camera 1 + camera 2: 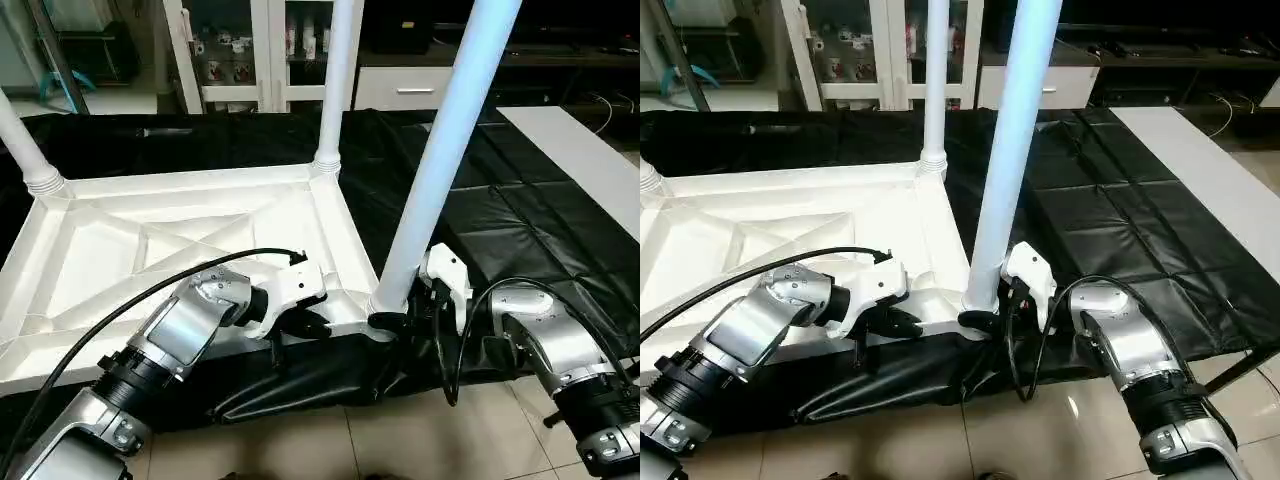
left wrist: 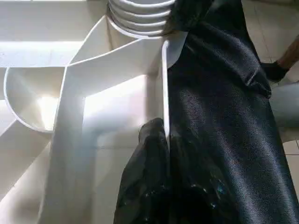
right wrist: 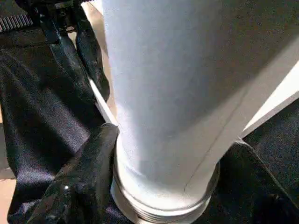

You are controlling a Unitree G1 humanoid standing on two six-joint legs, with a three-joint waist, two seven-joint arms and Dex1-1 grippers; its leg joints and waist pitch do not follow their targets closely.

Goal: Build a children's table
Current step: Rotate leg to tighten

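Note:
The white table top [image 1: 150,250] lies upside down on black cloth, ribbed underside up. Two legs stand in its far corner sockets, one at the left [image 1: 22,145] and one in the middle [image 1: 337,80]. A third leg [image 1: 445,150] rises from the near right socket. My right gripper [image 1: 392,320] is shut on this leg's base; in the right wrist view one black finger [image 3: 84,177] presses against its ringed end. My left gripper [image 1: 308,324] is shut on the top's near rim [image 2: 164,84], one finger [image 2: 145,172] inside the rim.
The black cloth [image 1: 520,220] covers the work table and hangs over its near edge. A white panel [image 1: 585,150] lies at the far right. White cabinets [image 1: 260,50] stand behind. Tiled floor [image 1: 400,440] shows below my arms.

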